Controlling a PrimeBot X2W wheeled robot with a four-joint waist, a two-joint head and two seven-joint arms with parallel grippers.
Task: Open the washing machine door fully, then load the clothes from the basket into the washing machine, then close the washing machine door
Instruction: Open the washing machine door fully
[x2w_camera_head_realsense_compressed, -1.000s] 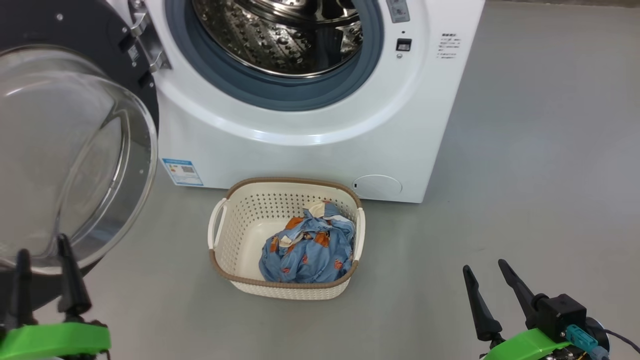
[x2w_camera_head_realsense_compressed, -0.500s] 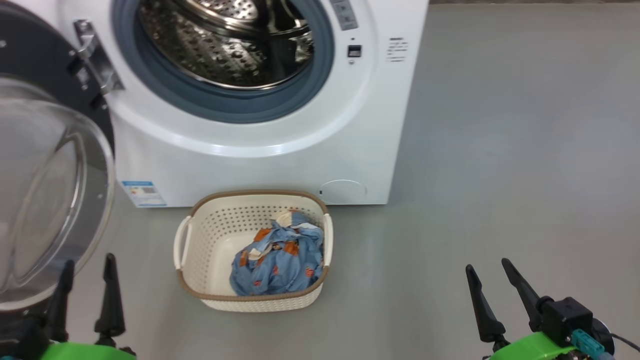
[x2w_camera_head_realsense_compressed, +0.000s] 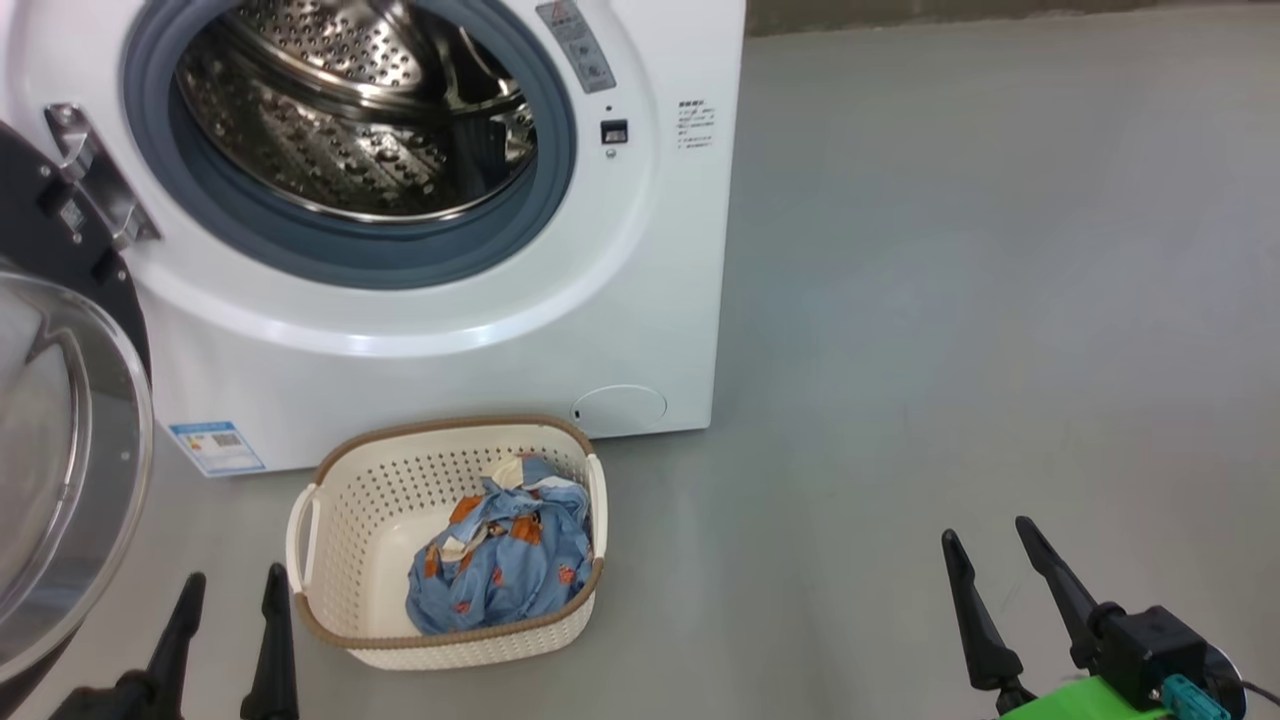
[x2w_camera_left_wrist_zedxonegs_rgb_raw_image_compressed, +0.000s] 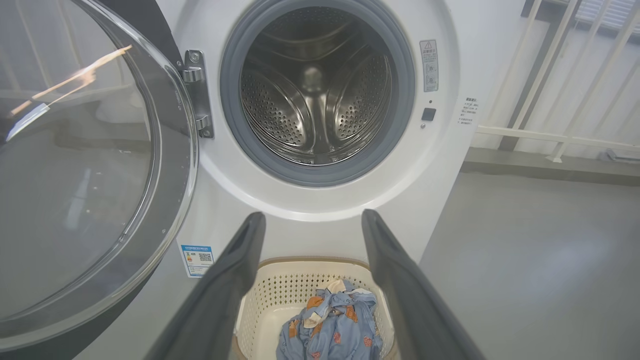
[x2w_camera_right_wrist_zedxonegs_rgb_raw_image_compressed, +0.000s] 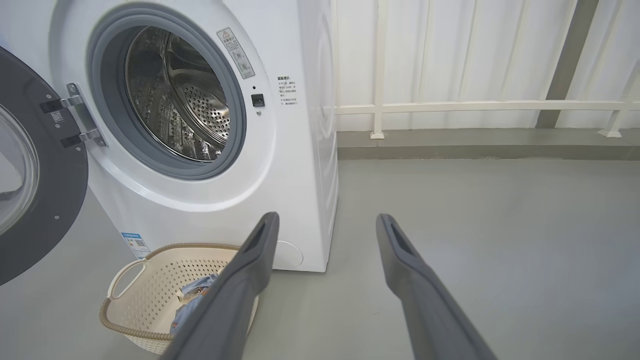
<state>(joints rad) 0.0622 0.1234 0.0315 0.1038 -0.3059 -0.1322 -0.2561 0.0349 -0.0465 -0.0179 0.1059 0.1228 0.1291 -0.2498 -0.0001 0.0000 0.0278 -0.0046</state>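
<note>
The washing machine door (x2w_camera_head_realsense_compressed: 70, 440) stands swung open at the left, its glass bowl just beside the left hand (x2w_camera_head_realsense_compressed: 235, 577), whose fingers are spread and empty. The right hand (x2w_camera_head_realsense_compressed: 985, 528), also spread and empty, hovers well off to the right over the bare floor (x2w_camera_head_realsense_compressed: 950, 300). The clothes (x2w_camera_head_realsense_compressed: 500, 570) lie bundled in the right half of the basket (x2w_camera_head_realsense_compressed: 340, 640), which sits on the floor close in front of the washing machine (x2w_camera_head_realsense_compressed: 450, 340).

The risks, as I judge them:
- A reach from the left could clip the door.
- A shallow pinch could drop the fabric or drag the light basket along.
- A trailing end left on the gasket (x2w_camera_head_realsense_compressed: 350, 265) would keep the door from closing.
</note>
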